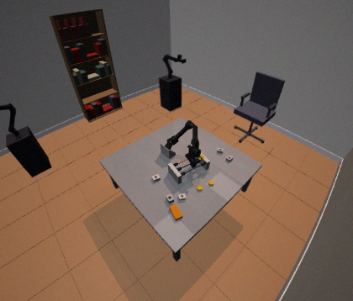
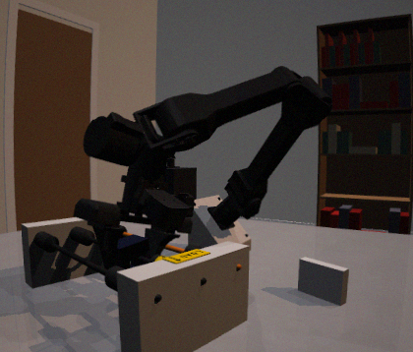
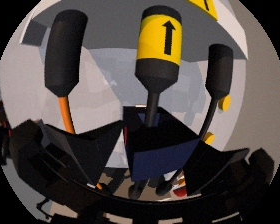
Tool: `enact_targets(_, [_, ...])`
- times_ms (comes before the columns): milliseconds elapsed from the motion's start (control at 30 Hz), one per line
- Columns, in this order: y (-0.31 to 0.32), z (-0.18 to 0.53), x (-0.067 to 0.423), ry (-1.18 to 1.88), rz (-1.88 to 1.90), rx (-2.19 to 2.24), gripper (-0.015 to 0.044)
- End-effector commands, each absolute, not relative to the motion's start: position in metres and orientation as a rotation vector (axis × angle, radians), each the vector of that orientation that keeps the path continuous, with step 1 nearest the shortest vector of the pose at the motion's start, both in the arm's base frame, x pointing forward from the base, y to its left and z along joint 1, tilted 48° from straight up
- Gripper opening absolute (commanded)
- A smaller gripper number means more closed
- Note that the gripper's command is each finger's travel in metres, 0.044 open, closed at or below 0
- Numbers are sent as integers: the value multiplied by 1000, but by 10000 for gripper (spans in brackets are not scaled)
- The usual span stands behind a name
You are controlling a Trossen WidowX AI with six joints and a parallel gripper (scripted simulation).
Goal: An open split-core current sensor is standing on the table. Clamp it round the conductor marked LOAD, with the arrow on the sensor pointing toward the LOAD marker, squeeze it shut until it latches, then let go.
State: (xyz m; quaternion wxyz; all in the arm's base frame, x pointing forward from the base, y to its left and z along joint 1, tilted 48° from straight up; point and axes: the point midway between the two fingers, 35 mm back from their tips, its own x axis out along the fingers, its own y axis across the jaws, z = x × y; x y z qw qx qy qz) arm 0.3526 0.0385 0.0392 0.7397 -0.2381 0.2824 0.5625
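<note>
The dark blue current sensor (image 3: 163, 157) (image 2: 132, 243) is at the middle conductor (image 3: 152, 102), which runs into its top in the wrist view. My gripper (image 3: 150, 127) (image 2: 134, 240) is shut on the sensor, one finger against each side. This conductor has a yellow sleeve (image 3: 149, 44) with a black arrow pointing away from the sensor, toward the end block with the yellow LOAD plate (image 2: 187, 256). The sensor's own arrow, its latch and the far side of its jaws are hidden or too dark to tell.
An orange-wired conductor (image 3: 65, 110) and a black one (image 3: 211, 115) flank the middle one, between end blocks (image 2: 184, 300) (image 1: 175, 172). A grey upright panel (image 1: 167, 150), an orange box (image 1: 176, 211), yellow discs (image 1: 199, 188) and several small white blocks stand around on the table.
</note>
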Motion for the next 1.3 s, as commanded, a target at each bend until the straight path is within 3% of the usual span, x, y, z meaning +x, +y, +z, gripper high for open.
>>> enact_targets(0, [39, 39, 353, 620, 1236, -522, 0])
enact_targets(1000, [43, 37, 344, 577, 1114, -554, 0])
enact_targets(1267, [40, 41, 346, 570, 1110, -559, 210])
